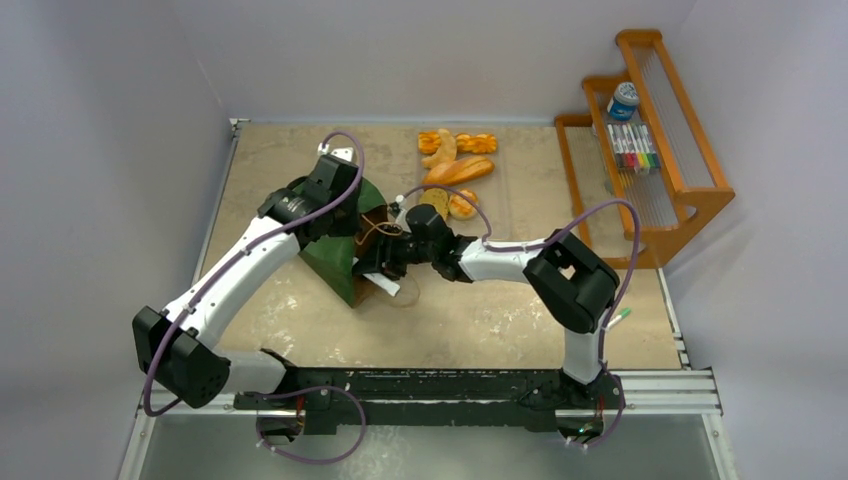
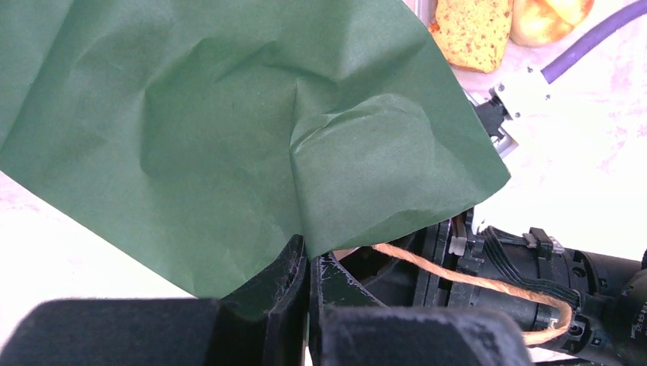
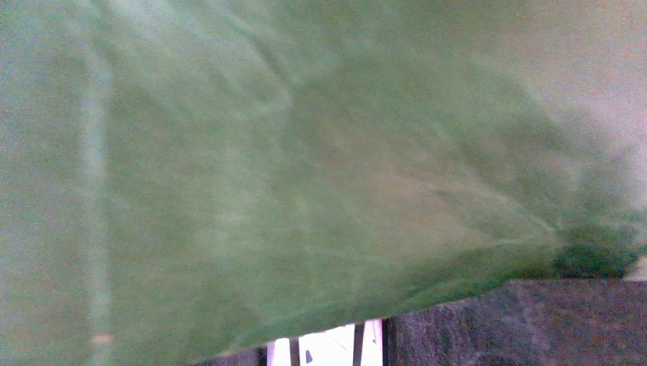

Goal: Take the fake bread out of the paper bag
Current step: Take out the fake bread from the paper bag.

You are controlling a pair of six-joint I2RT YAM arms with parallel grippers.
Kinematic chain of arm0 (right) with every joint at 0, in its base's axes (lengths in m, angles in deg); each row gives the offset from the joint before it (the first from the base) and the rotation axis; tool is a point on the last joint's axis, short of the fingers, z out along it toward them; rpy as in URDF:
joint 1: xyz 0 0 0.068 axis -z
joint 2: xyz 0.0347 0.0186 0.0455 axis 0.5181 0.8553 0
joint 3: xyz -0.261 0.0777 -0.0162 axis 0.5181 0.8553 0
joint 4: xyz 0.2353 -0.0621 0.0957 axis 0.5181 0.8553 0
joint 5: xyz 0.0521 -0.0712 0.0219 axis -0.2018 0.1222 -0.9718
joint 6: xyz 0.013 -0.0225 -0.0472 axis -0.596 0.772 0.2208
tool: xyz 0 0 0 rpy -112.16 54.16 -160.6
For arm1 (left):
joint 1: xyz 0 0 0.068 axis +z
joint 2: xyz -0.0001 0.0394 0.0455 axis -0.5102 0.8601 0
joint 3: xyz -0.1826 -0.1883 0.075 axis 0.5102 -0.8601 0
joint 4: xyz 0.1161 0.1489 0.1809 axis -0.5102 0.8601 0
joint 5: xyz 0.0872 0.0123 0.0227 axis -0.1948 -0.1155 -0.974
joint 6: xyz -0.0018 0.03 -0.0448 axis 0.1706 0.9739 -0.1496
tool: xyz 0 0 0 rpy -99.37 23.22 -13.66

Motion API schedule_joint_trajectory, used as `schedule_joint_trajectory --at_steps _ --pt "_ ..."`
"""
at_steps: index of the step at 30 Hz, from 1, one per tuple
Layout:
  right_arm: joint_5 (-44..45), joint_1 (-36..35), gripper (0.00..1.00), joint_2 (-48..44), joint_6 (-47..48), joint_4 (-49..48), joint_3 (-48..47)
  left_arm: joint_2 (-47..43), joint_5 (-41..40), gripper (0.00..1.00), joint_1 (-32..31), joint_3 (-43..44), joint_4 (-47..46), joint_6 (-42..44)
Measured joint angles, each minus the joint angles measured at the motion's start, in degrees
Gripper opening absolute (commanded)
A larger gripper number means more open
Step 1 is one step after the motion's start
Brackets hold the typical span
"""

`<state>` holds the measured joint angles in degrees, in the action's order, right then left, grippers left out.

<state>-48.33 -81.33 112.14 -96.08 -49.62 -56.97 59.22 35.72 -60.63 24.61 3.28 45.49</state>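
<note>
Green paper fills both wrist views: the paper bag (image 1: 336,266) sits between the two arms. The left gripper (image 2: 307,255) is above its far side, jaws pressed together on an edge of the paper. The right gripper (image 1: 382,265) is at the bag's near-right side, where the mouth seems to be, since a cord handle (image 2: 467,279) loops over its wrist there. Its camera shows only blurred green close up, and its jaws are part open, but I cannot tell whether they hold anything. The fake bread (image 1: 455,168) that can be seen is already out, grouped on the table (image 1: 500,310) beyond the bag on its far-right side and apart from it. The bag's inside is hidden, so whether any piece is left in it cannot be told. If one is, it would lie deeper in from the right jaws, away from the pile. The reach would then run along the line from mouth to base, with the right arm plainly nearer and the left one only pinning the paper. The likely snag is the cord catching the wrist on the way out.
</note>
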Motion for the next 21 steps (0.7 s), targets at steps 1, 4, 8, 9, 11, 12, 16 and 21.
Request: schedule_joint_trajectory --at_steps 1,4,8,9,11,12,16,21 --pt "-0.17 0.0 0.44 0.17 -0.26 -0.09 -0.37 0.13 0.09 0.0 -0.11 0.0 -0.02 0.0" --pt "-0.48 -0.02 0.44 1.09 -0.81 -0.35 -1.66 0.46 0.33 0.0 -0.26 0.0 -0.09 0.02" --pt "-1.14 -0.02 0.45 3.28 -1.18 -0.31 -3.69 1.05 0.39 0.0 -0.46 0.0 -0.13 0.04" --pt "-1.4 -0.02 0.45 3.82 -1.27 -0.31 -4.24 1.22 0.46 0.0 -0.5 0.0 -0.15 0.07" --pt "-1.73 -0.02 0.45 5.09 -1.49 -0.33 -5.35 1.49 0.52 0.0 -0.55 0.0 -0.15 0.11" --pt "-1.81 -0.02 0.45 5.51 -1.62 -0.35 -5.77 1.53 0.5 0.0 -0.55 0.0 -0.13 0.15" --pt "-2.05 -0.02 0.45 7.56 -1.9 -0.33 -7.89 1.53 0.42 0.0 -0.55 0.0 0.09 0.57" --pt "-2.49 -0.02 0.24 9.51 -2.32 -0.48 -10.12 1.53 -0.17 0.0 -0.55 0.0 0.39 1.16"
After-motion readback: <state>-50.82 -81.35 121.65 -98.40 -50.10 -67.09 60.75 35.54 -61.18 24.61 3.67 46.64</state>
